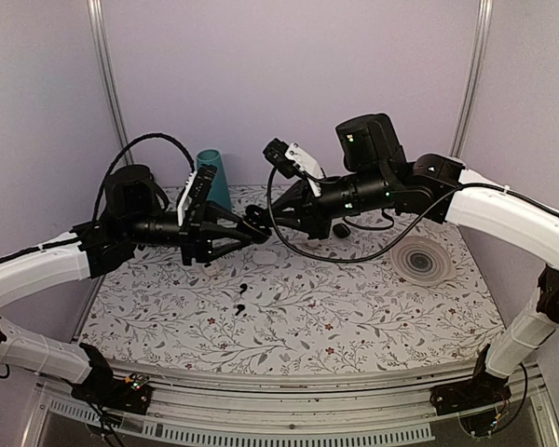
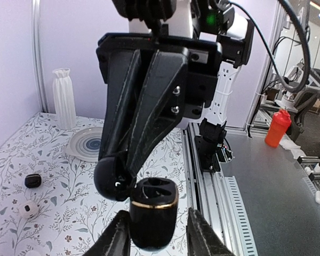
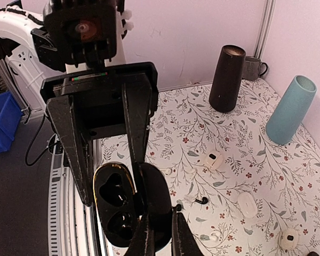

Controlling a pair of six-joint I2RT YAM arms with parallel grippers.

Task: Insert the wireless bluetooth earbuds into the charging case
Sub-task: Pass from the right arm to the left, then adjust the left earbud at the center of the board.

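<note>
Closest to you, both buds lie loose on the flowered table (image 1: pixel 401 317): the nearer earbud (image 1: pixel 239 307) and the farther earbud (image 1: pixel 245 286) sit just beside each other, apart from both arms, and neither is in a claw. So the part that counts, seating them, is not yet begun. Above and beyond them the two arms meet in mid-air over the middle of the table, with the charging case (image 2: pixel 152 226) between them. It stands open. The lid (image 2: pixel 113 184) is swung back on its hinge, and the right wrist view looks straight into the two wells (image 3: pixel 116 205), both bare inside the gold rim. Your right gripper (image 3: pixel 162 216) is pinched tight on the lid's edge, so it carries the case by that flap. Your left gripper (image 2: pixel 159 216) brackets the case body with its jaws narrow. One finger lies against the body, while a sliver of background shows beside the other, so I judge it is cradling rather than clamping. By my reckoning you are about a third of the way: case found, lifted and opened. Left to do are setting it down or steadying it, then two picks and two placements, stems into the right wells. Farther back, the plate (image 1: pixel 421 258) and the teal cup (image 1: pixel 212 172) play no part.
</note>
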